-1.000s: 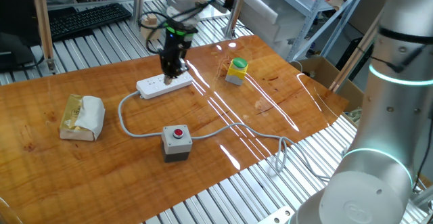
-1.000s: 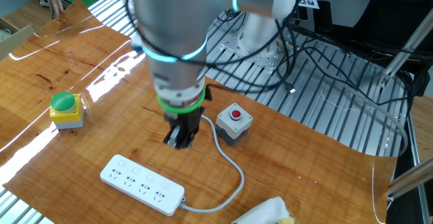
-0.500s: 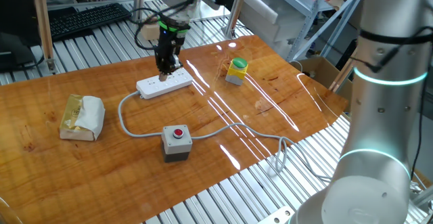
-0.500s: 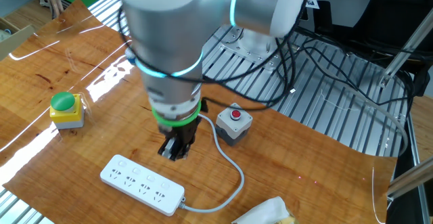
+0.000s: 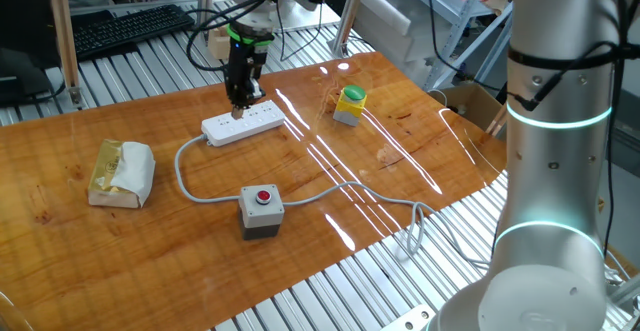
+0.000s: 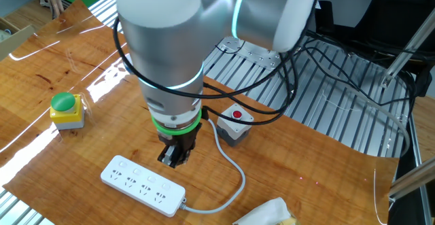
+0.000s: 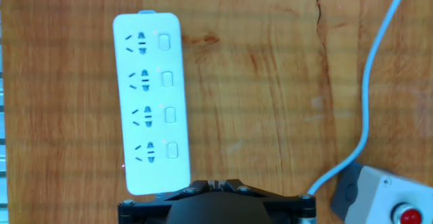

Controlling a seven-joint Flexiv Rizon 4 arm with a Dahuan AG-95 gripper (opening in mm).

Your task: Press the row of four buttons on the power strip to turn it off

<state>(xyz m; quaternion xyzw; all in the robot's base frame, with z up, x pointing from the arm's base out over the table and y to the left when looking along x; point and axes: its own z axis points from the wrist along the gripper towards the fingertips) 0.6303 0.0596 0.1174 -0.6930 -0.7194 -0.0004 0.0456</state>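
Note:
The white power strip [image 5: 243, 125] lies flat on the wooden table, with its grey cable [image 5: 192, 193] leaving its left end. In the hand view the power strip [image 7: 150, 102] runs upright at the left, and the four buttons [image 7: 170, 114] form a column along its right side. My gripper [image 5: 238, 99] hangs above the strip, apart from it. In the other fixed view the gripper [image 6: 173, 158] hovers just behind the power strip [image 6: 143, 185]. The fingertips [image 7: 210, 183] meet with no gap, shut on nothing.
A grey box with a red round button [image 5: 262, 211] stands in front of the strip. A yellow-green button block [image 5: 350, 104] sits to the right. A crumpled yellow-white pack [image 5: 122, 171] lies at the left. A keyboard [image 5: 125, 29] rests beyond the table's far edge.
The gripper has shifted left along the strip in one fixed view and drawn closer to the strip in the other. Its fingers have stayed shut.

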